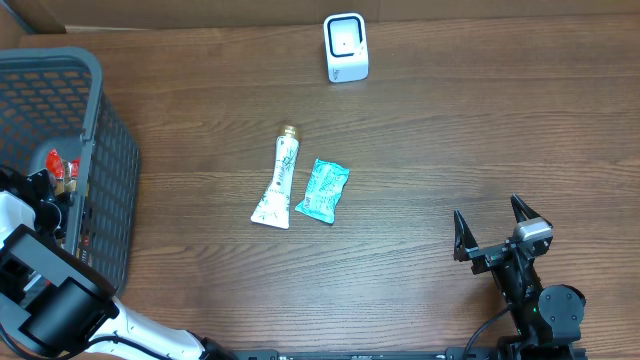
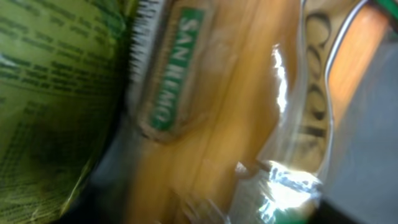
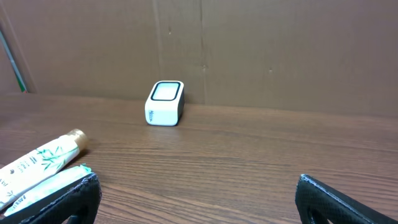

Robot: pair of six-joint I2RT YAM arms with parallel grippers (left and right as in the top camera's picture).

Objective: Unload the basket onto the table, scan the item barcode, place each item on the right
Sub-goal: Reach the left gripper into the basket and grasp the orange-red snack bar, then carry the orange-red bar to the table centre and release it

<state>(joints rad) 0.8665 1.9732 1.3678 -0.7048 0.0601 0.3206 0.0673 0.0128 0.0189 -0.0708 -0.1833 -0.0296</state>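
Pasta packet (image 2: pixel 249 112) fills the left wrist view, very close to the lens and blurred. It is a clear, glossy film bag with yellow strands inside and a green label (image 2: pixel 177 68) reading "SAN REMO". A green printed package (image 2: pixel 43 93) lies pressed against its left side. A grey surface (image 2: pixel 367 143) closes off the right edge. The left fingers do not show in this view, so I cannot tell whether they are spread or pinching the packet.

From overhead, the left arm (image 1: pixel 45 270) reaches down into a grey mesh basket (image 1: pixel 110 150) at the left edge of the wooden worktop (image 1: pixel 450 130). Its end is down among the goods, beside something red (image 1: pixel 60 165). The packet cannot be made out from here. A white scanner (image 1: pixel 346 47) stands at the far edge. Near the middle a white tube (image 1: pixel 276 180) and a teal sachet (image 1: pixel 323 190) lie side by side, just apart. The right fingers (image 1: pixel 461 238) are spread wide above bare wood at the near right, holding nothing.

The right wrist view looks across the worktop between those two spread black fingers. The scanner stands ahead, left of centre, in front of a brown cardboard wall (image 3: pixel 280 50). The tube and sachet lie at the lower left, near the left-hand finger.
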